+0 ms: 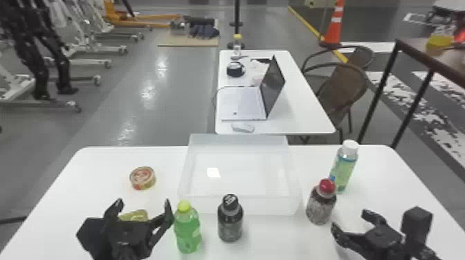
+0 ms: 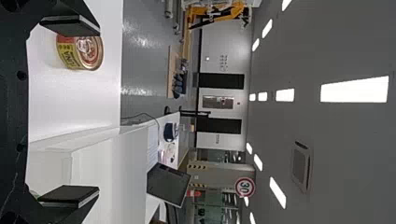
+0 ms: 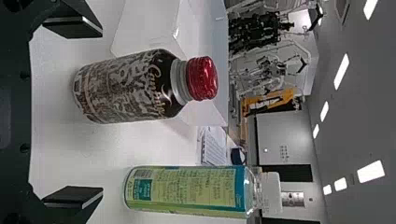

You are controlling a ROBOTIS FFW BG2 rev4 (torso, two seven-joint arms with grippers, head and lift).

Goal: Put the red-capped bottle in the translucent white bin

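Head view, left to right. Left gripper (image 1: 143, 205) is over the near left part of the white table (image 1: 98, 173), claw spread, fingertips well apart with nothing pinched. A yellow-green item (image 1: 135, 215) is partly hidden behind it. Short round can (image 1: 143, 178) sits on the table beyond that gripper; the left wrist view has it too, near one finger.

Green bottle with a yellow-green cap (image 1: 187, 228) stands just beside the left gripper's right-hand finger. Dark bottle with a black cap (image 1: 230, 221) is next, upright, by the near side of the translucent white bin (image 1: 242, 204). Bin is mid-table. Behind it, on a second table (image 1: 297, 114), an open laptop (image 1: 242, 102) and a mouse (image 1: 243, 128).

Red-capped bottle (image 1: 321, 204) stands upright on the table, outside the bin, near its right side. White-capped bottle (image 1: 344, 167) with a green label is upright just behind it, a bit right.

Right gripper (image 1: 351, 220) is at the near right, claw spread, pinching nothing, its open side toward the red-capped bottle, gap between them.
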